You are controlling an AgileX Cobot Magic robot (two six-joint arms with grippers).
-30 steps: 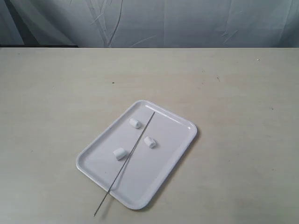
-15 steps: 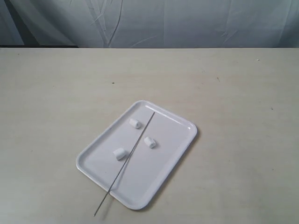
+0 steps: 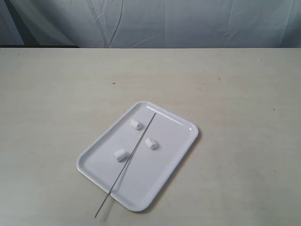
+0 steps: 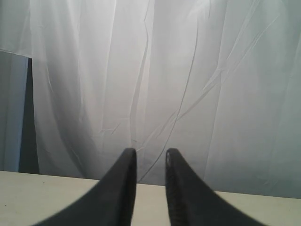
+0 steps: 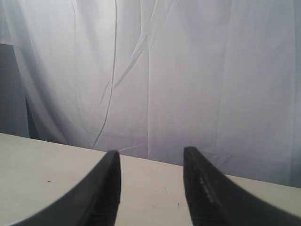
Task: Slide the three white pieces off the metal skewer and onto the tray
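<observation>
The glossy white tray [image 3: 176, 123] lies slanted at the near middle of the table. Three white pieces rest loose on it: one [image 3: 136, 124] at the far left, one [image 3: 151, 143] right of the rod, one [image 3: 120, 155] left of it. The thin metal skewer [image 3: 127, 162] lies bare across the tray, its near end sticking out over the rim onto the table. Neither arm appears in the exterior view. My left gripper [image 4: 150, 153] is open with a narrow empty gap. My right gripper [image 5: 150, 153] is open wider, holding nothing. Both wrist views face the curtain.
The beige table [image 3: 244, 94] stretches around the tray on all sides. A pale wrinkled curtain [image 3: 188, 23] hangs behind the table's far edge. A dark gap [image 4: 28, 122] shows beside the curtain in the left wrist view.
</observation>
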